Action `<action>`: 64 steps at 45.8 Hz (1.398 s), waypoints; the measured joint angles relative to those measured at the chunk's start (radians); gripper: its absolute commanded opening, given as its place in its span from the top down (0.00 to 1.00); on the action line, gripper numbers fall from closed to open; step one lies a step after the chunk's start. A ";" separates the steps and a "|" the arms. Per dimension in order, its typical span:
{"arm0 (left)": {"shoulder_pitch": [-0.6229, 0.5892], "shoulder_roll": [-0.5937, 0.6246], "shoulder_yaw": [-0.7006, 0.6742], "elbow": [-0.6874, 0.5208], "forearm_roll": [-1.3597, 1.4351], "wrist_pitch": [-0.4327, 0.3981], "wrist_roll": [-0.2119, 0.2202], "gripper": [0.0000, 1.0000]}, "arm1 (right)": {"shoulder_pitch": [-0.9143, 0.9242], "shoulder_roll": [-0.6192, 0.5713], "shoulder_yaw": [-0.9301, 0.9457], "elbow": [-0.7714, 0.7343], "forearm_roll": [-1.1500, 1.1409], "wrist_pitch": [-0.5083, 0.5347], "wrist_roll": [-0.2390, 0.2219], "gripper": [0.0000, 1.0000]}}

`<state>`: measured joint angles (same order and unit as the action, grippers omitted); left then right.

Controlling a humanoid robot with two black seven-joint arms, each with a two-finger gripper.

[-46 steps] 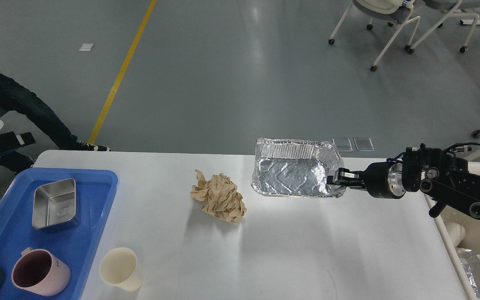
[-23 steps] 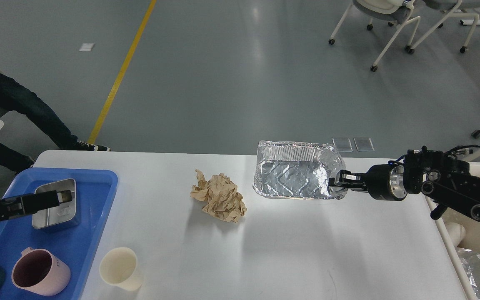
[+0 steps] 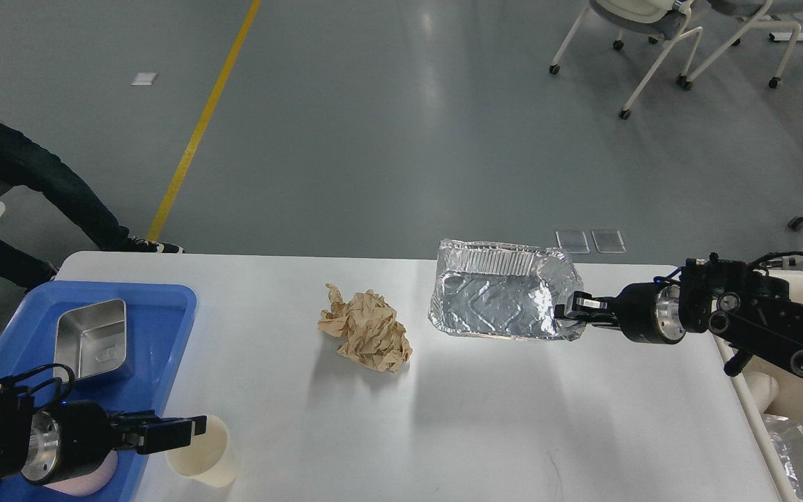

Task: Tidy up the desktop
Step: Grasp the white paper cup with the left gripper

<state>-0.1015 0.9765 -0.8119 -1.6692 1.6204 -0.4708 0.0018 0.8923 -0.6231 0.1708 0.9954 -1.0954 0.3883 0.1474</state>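
The white desktop (image 3: 485, 425) fills the lower view. My right gripper (image 3: 569, 307) is shut on the right wall of a crumpled foil tray (image 3: 499, 300) and holds it tilted, lifted off the desktop at the back right. A crumpled ball of brown paper (image 3: 368, 332) lies at the middle. A cream paper cup (image 3: 208, 453) stands at the front left. My left gripper (image 3: 177, 432) is above the cup's rim, at its left side; its dark fingers overlap, so I cannot tell how they stand.
A blue plastic tray (image 3: 164, 307) at the left holds a steel box (image 3: 91, 338); my left arm covers a pink mug there. A cream bin (image 3: 802, 401) with foil (image 3: 799, 453) inside stands off the right edge. Chairs (image 3: 652, 42) stand far behind.
My left arm has swung from over the steel box down and forward to the paper cup. My right gripper has carried the foil tray slightly to the right.
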 measured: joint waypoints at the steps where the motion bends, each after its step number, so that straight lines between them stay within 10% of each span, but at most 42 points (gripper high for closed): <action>1: -0.005 -0.003 0.012 0.005 0.011 0.000 0.000 0.09 | -0.001 -0.001 0.001 0.000 0.000 0.000 0.000 1.00; 14: -0.018 -0.026 0.054 0.018 0.105 0.000 0.002 0.33 | -0.010 -0.006 0.004 0.000 0.002 -0.004 0.001 1.00; 30: -0.015 -0.073 0.054 0.062 0.201 0.000 0.013 1.00 | -0.016 0.009 0.005 0.002 0.002 -0.003 0.002 1.00; 50: -0.044 -0.096 0.024 0.072 0.187 -0.017 0.002 1.00 | -0.007 0.032 0.006 0.006 0.003 0.001 0.002 1.00; 64: -0.154 0.011 -0.246 0.030 0.055 -0.287 -0.012 1.00 | -0.001 0.063 0.006 0.008 0.005 0.007 0.000 1.00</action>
<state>-0.2551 0.9878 -1.0575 -1.6388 1.6759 -0.7573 -0.0105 0.8912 -0.5599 0.1765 1.0034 -1.0909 0.3956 0.1478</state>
